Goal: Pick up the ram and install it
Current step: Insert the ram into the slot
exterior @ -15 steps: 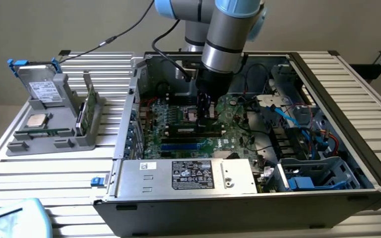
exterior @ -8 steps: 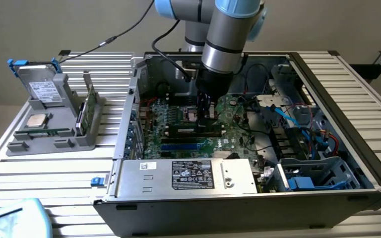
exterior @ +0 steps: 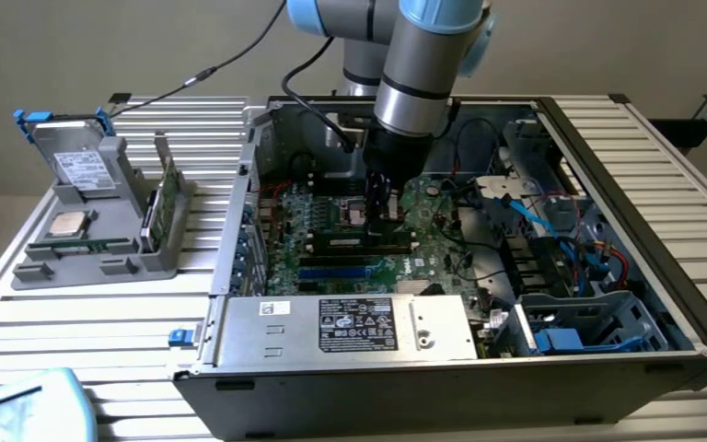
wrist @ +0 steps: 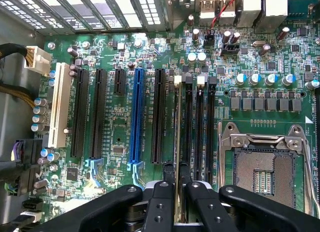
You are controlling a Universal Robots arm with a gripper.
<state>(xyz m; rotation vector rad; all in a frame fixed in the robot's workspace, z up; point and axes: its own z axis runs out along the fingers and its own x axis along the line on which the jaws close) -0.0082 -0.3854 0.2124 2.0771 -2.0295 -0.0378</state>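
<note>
Down inside the computer case [exterior: 648, 193], your hand [wrist: 177, 194] is pinched narrow on the ram [wrist: 177, 137]. One finger sits on each flat face, and the stick stands on its thin edge over the memory slots [wrist: 200, 132] on the motherboard [wrist: 115, 142]. It looks lined up with the slot closest to the long blue slot [wrist: 136, 117]. Honestly, I can't tell whether the bottom edge is already in the slot or hanging just above it.

Stuff I'd worry about:
- **Alignment:** You're seeing the stick edge-on, so a small sideways offset is hard to spot. If it's off, pushing down would land it on the slot wall and flex the board instead of seating.
- **Latch:** I can't tell if the white latch [wrist: 177, 80] at the far end is flipped open. If it's closed, it'd block that end and the stick would tip.
- **Notch:** It isn't visible, so the orientation is on trust.
- **Socket:** The open processor socket [wrist: 262, 174] sits just beside the slots. A slip that way could scrape it.
- **Grip:** If the grip is too light, the stick could slide up between the fingers under pressure.

Pose-wise, the arm [exterior: 422, 83] drops almost straight down into the middle of the case. The wrist is tilted a little off vertical, the hand points right at the board, and a black cable trails off behind it.
</note>
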